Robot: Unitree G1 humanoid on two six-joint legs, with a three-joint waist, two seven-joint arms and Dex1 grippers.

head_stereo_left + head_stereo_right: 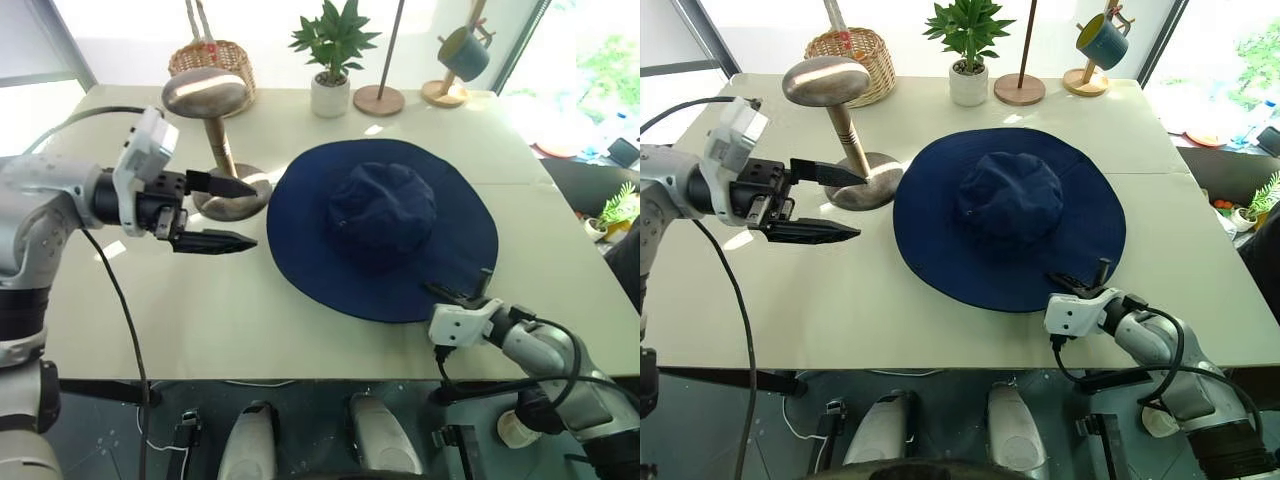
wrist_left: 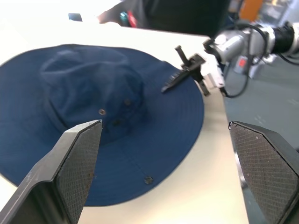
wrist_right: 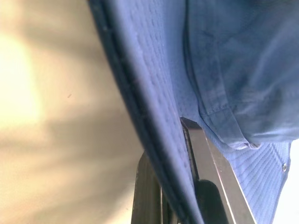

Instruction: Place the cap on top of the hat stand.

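Note:
The navy-blue cap (image 1: 383,225) lies flat on the table's middle, crown up, its wide brim spread around it. At the brim's near right edge my right gripper (image 1: 465,292) is shut on the fabric; the right wrist view shows the brim (image 3: 154,93) pinched between the two fingers (image 3: 208,163). The hat stand (image 1: 207,92), with an oval dome on a short post and a round base, stands left of the cap. My left gripper (image 1: 250,214) hovers open just in front of the stand's base, pointing at the cap's left edge. The left wrist view looks across the cap (image 2: 93,102) to the right gripper (image 2: 187,72).
Along the table's far edge stand a wicker basket (image 1: 212,62), a potted plant (image 1: 331,60), a thin pole on a wooden disc (image 1: 379,98) and a mug tree with a teal mug (image 1: 462,52). The table's near edge (image 1: 300,378) runs just below the right gripper.

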